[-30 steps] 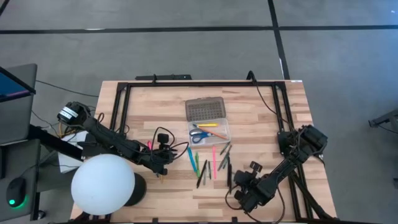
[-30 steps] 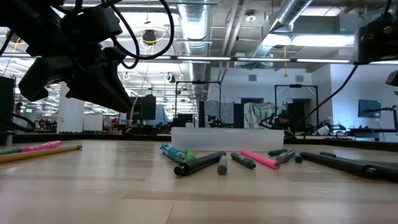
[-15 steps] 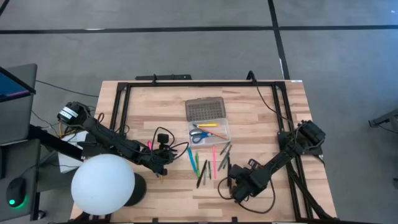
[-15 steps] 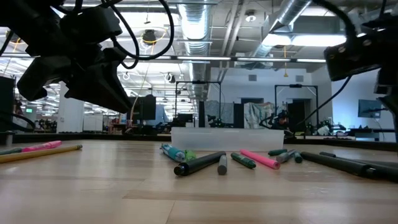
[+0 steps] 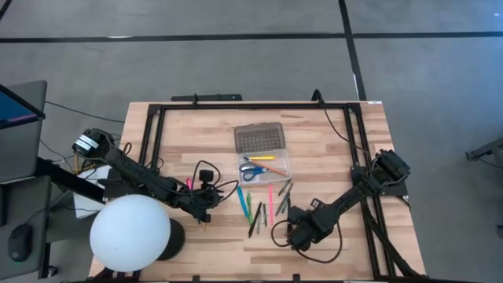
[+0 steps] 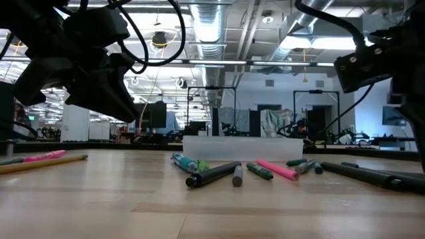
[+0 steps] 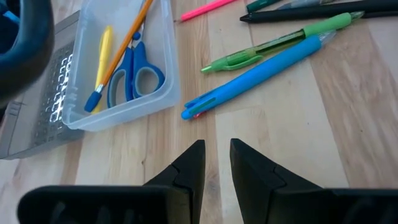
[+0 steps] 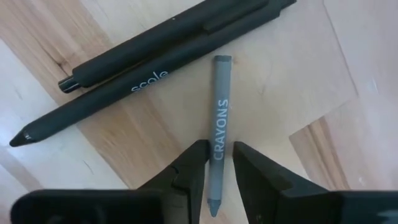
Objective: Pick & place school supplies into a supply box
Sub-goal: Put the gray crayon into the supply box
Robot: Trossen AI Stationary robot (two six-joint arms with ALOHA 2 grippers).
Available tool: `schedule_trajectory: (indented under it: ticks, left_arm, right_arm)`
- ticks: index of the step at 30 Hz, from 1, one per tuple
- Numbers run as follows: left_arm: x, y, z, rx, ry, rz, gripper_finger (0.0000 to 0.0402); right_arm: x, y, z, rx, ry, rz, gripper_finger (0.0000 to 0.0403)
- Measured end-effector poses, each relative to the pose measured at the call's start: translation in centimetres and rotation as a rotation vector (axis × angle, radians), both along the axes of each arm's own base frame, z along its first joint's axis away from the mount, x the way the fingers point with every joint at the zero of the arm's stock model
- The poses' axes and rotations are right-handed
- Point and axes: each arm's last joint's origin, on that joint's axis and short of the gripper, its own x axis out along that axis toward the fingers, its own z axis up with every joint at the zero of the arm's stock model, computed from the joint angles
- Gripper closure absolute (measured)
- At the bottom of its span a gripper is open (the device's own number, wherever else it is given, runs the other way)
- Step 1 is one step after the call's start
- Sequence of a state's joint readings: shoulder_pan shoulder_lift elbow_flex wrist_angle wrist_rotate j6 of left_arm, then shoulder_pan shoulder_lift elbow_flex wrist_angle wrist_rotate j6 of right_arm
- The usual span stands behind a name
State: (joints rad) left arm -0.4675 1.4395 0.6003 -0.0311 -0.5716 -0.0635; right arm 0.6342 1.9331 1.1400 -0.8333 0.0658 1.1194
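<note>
The supply box stands open at mid-table, its grid lid [image 5: 258, 139] folded back and its clear tray [image 5: 266, 167] holding blue-handled scissors [image 7: 132, 73], a yellow pen and an orange pencil. Loose pens lie in front of it: blue [image 7: 255, 73], green [image 7: 280, 41], pink [image 5: 269, 203] and black [image 8: 168, 59]. My right gripper [image 5: 288, 233] points down, open a little, above a grey crayon [image 8: 219, 118] that lies flat on the wood; its fingers stand over either side of the crayon's near half. My left gripper [image 7: 217, 163] hovers left of the pens, narrowly open, nothing between its fingers.
A large white sphere [image 5: 130, 234] sits at the near left corner. A pink pen and a yellow pencil [image 6: 41, 159] lie apart on the left, by the left arm. A black frame rail [image 5: 251, 107] runs round the table top. Bare wood [image 5: 236, 251] lies along the near edge.
My right gripper has turned a little in place at the near ends of the loose pens, and its arm has come further into the low view from the right. The pens and the box have not moved.
</note>
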Motion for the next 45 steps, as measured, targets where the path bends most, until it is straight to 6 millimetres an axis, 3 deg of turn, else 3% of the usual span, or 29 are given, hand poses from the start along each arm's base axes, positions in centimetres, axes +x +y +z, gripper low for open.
schedule_trajectory:
  ticks: [15,45]
  left_arm:
    - [0.0,0.0,0.0,-0.021,0.003,-0.003,0.0330]
    - [0.0,0.0,0.1,-0.008,-0.047,0.081,0.0330]
  right_arm:
    - [-0.5,0.7,0.0,0.005,-0.003,0.013,0.0396]
    - [-5.3,4.7,-0.2,-0.249,-0.181,0.036,0.0402]
